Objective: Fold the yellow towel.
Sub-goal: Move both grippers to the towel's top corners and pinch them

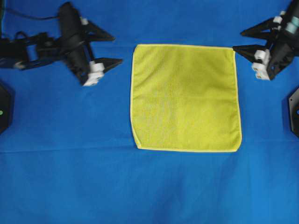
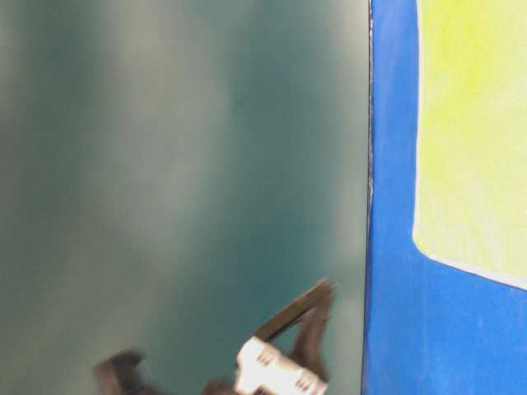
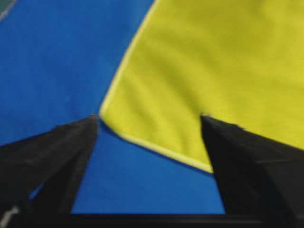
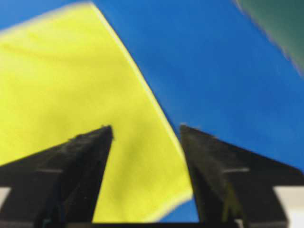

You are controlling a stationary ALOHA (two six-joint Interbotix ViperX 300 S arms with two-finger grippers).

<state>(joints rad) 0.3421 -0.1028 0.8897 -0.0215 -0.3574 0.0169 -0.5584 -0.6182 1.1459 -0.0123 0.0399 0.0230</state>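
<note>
My table point(image 1: 70, 186) is draped in bright blue cloth, faintly creased and evenly lit. Beyond its edge a dark teal wall point(image 2: 181, 164) shows, blurred.

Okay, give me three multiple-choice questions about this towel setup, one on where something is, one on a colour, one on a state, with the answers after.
1. Where does the right gripper sit?
A. by the towel's top right corner
B. at the towel's bottom edge
C. over the towel's middle

2. What colour is the cloth under the yellow towel?
A. red
B. blue
C. white

3. How does the towel lie?
A. folded in half
B. rolled up
C. spread flat in one layer

Answers:
1 A: in the overhead view its fingertips reach the towel's top right corner.
2 B: blue cloth surrounds the towel in every view.
3 C: all four edges show, with no fold; the left gripper stands open beside it, holding nothing.
</note>
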